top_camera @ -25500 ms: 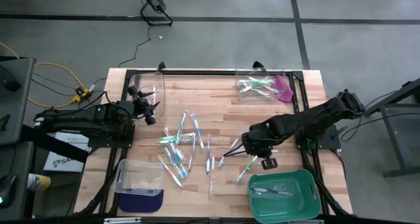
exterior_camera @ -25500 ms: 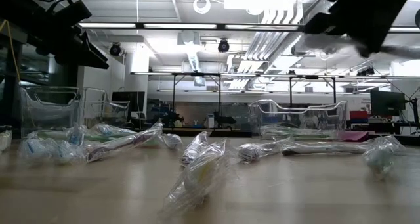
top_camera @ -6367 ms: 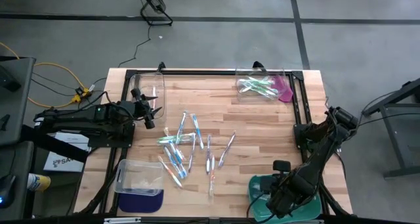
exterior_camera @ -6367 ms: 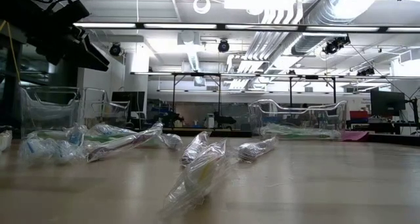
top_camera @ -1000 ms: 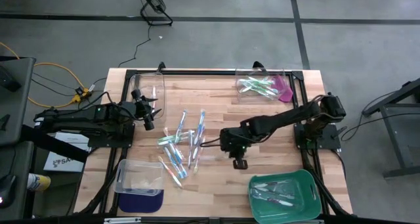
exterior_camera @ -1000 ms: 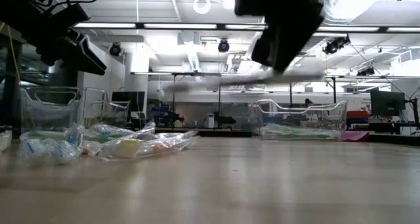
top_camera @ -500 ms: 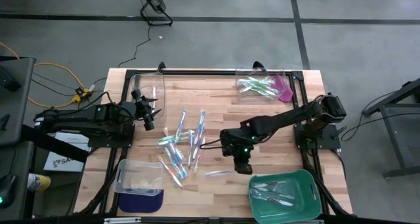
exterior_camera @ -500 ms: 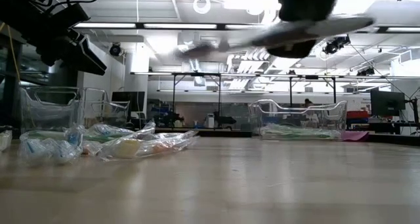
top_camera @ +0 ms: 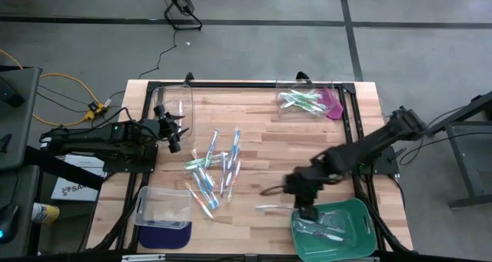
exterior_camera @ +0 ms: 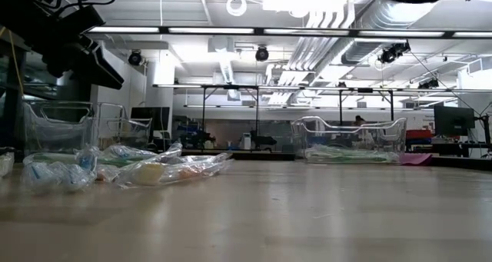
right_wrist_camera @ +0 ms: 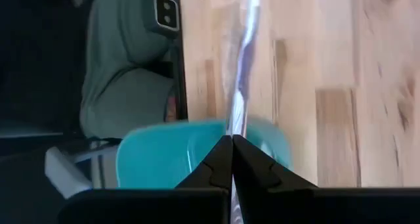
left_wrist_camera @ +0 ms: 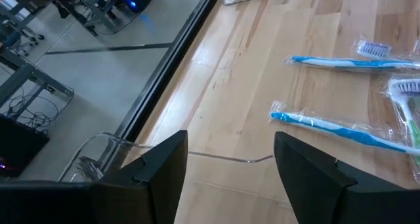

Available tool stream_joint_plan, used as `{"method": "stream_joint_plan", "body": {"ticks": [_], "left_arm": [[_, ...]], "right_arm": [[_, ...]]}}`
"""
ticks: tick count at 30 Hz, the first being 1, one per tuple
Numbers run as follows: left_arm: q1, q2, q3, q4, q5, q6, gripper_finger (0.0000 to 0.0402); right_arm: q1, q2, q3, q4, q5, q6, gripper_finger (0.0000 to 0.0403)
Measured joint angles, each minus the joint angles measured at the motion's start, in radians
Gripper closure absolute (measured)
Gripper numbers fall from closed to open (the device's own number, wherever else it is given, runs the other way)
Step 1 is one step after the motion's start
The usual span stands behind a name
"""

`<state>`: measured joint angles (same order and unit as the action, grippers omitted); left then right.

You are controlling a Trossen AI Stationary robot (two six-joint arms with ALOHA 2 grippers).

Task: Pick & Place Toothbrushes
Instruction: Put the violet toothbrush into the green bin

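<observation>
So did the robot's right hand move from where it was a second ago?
Yes. In the high view the right gripper has swung from mid-table, near the toothbrush pile, toward the green tray, carrying a toothbrush.

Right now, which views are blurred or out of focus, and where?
Right wrist view: the toothbrush pinched in the right gripper is streaked, and the green tray behind it is soft. Low view: the near table is out of focus. High view: sharp except for the moving right gripper and its toothbrush, which are blurred.

Wood table (top_camera: 307, 139): toothbrushes (top_camera: 211, 171), clear bins (top_camera: 163, 207), green tray (top_camera: 361, 216).
</observation>
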<state>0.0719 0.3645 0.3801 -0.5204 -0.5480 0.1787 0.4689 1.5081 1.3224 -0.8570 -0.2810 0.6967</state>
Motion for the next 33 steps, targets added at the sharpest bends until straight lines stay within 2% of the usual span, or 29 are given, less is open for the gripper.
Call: {"method": "stream_joint_plan", "body": {"ticks": [5, 9, 13, 21, 27, 33], "left_arm": [[0.000, 0.000, 0.000, -0.004, 0.000, -0.005, 0.0181], [0.000, -0.001, 0.000, -0.005, 0.000, -0.010, 0.0181], [0.000, -0.001, 0.000, -0.005, 0.000, -0.010, 0.0181], [0.000, 0.000, 0.000, -0.005, -0.001, -0.010, 0.0181], [0.000, 0.000, 0.000, -0.005, -0.002, -0.022, 0.0181], [0.000, 0.000, 0.000, -0.005, -0.003, -0.027, 0.0181]], "right_arm": [[0.125, -0.055, 0.000, -0.090, 0.103, 0.151, 0.0400], [0.223, -0.074, 0.000, -0.148, 0.131, 0.234, 0.0400], [0.328, -0.073, 0.000, -0.159, 0.136, 0.353, 0.0400], [0.518, -0.073, 0.000, -0.170, 0.272, 0.616, 0.0400], [0.627, -0.070, -0.001, -0.204, 0.359, 0.646, 0.0400], [0.664, -0.043, -0.001, -0.227, 0.411, 0.647, 0.0400]]}}
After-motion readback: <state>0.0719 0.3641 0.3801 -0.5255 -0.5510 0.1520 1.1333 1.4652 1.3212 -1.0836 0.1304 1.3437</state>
